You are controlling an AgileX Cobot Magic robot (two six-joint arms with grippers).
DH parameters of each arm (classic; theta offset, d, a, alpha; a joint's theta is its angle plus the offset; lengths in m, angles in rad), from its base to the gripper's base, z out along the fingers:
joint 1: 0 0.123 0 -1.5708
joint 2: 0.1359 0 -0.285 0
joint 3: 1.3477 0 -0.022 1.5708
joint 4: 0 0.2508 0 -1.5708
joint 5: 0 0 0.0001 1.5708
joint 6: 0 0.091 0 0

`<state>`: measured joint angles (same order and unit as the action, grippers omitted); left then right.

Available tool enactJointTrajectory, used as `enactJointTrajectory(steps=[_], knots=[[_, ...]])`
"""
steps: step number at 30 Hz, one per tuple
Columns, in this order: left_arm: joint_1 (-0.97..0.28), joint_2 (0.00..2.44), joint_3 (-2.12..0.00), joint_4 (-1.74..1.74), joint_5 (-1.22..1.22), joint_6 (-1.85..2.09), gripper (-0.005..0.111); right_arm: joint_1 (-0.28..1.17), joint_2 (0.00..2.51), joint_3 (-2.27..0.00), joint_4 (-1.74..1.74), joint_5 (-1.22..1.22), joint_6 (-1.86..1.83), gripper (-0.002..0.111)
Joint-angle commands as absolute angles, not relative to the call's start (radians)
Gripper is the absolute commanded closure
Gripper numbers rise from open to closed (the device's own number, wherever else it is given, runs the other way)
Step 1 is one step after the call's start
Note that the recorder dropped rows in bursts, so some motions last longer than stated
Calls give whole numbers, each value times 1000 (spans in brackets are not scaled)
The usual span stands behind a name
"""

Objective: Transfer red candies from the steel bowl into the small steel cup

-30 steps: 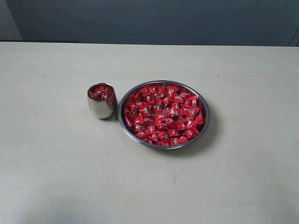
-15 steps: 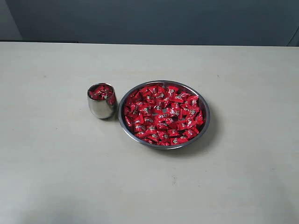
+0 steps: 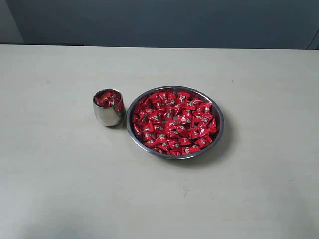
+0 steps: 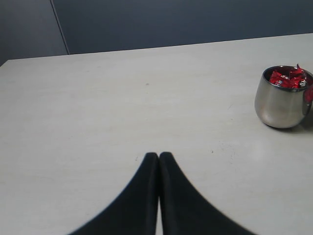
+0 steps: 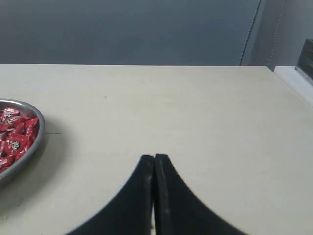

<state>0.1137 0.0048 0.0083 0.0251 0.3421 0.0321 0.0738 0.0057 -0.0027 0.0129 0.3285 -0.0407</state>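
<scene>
A pale table (image 3: 60,189) is seen filling most of the exterior view, with a dark wall (image 3: 159,22) behind its far edge. The steel bowl (image 3: 221,124) is set near the middle of the table, slightly to the right, and its floor is covered by a dense layer of the red candies (image 3: 174,122). The left gripper (image 4: 159,156) is held low above bare tabletop, well apart from the cup, its two dark fingers pressed together with nothing between them. The right gripper (image 5: 154,158) is likewise held over bare tabletop, apart from the bowl's rim, with its fingers brought together and nothing clamped. The small steel cup (image 3: 107,115) is placed upright just beside the bowl on its left; whether the two rims touch cannot be told. The cup is filled to about its brim with more red candies, a few of them raised above the rim in the left wrist view
</scene>
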Motion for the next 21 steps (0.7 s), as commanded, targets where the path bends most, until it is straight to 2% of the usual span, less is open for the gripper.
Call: enactJointTrajectory(steps=[1, 21], knots=[[108, 0, 0, 27, 337, 29, 106, 69, 0, 0, 12, 324, -41, 109], [108, 0, 0, 27, 337, 29, 106, 69, 0, 0, 27, 319, -41, 109]])
